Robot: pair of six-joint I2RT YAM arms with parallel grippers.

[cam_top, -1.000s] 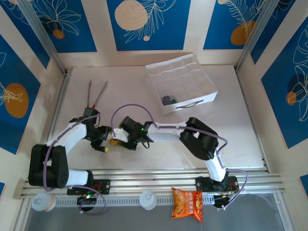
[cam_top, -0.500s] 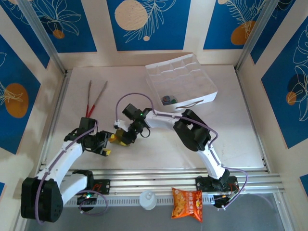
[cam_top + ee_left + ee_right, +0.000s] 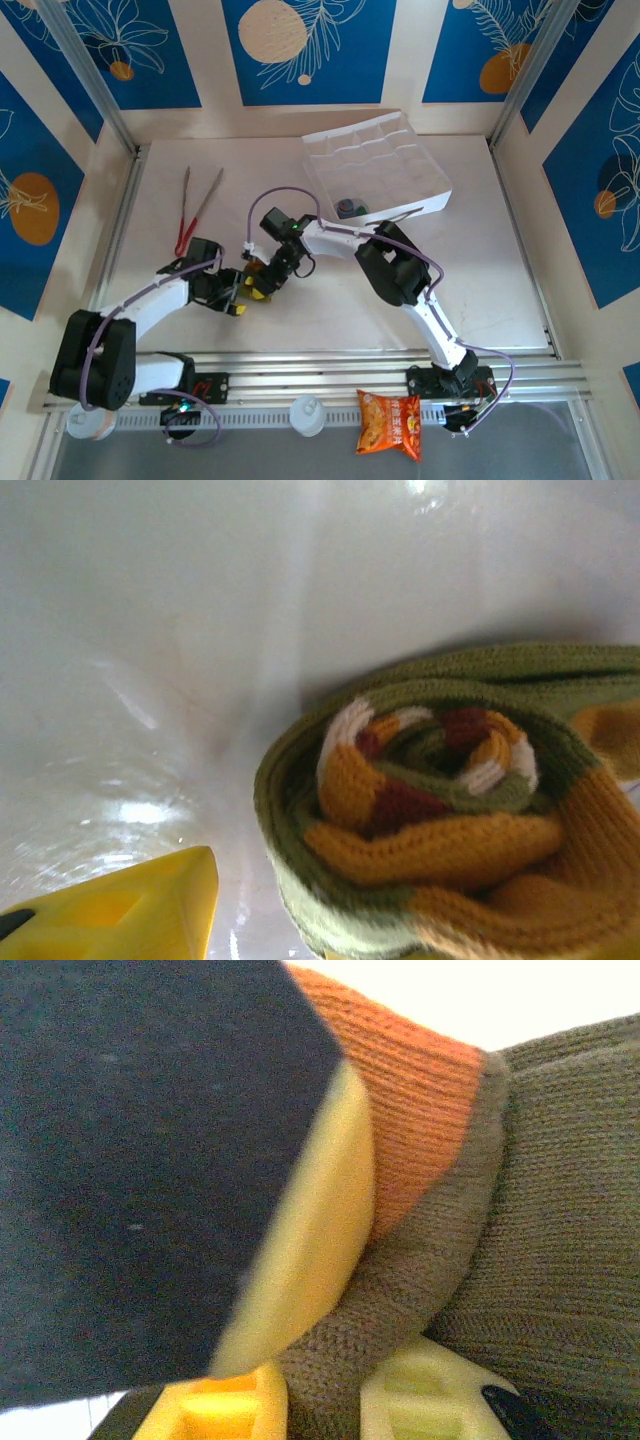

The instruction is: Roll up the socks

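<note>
Right gripper (image 3: 265, 280) fingers (image 3: 425, 1402) narrow, pinching fold of olive-green sock (image 3: 440, 820) between them. Left gripper (image 3: 238, 296) fingers part open; its visible yellow finger (image 3: 120, 910) just beside roll, not touching.
White table (image 3: 500, 270) under both arms.
White divided box (image 3: 425, 207) at far centre-right.
Tongs (image 3: 195, 205), red at near end, far-left of grippers.
Orange snack packet (image 3: 390, 422) on near rail.
Olive-green sock wound in spiral, lying on table between grippers.
Grey sock (image 3: 347, 207) balled in near compartment of box.
</note>
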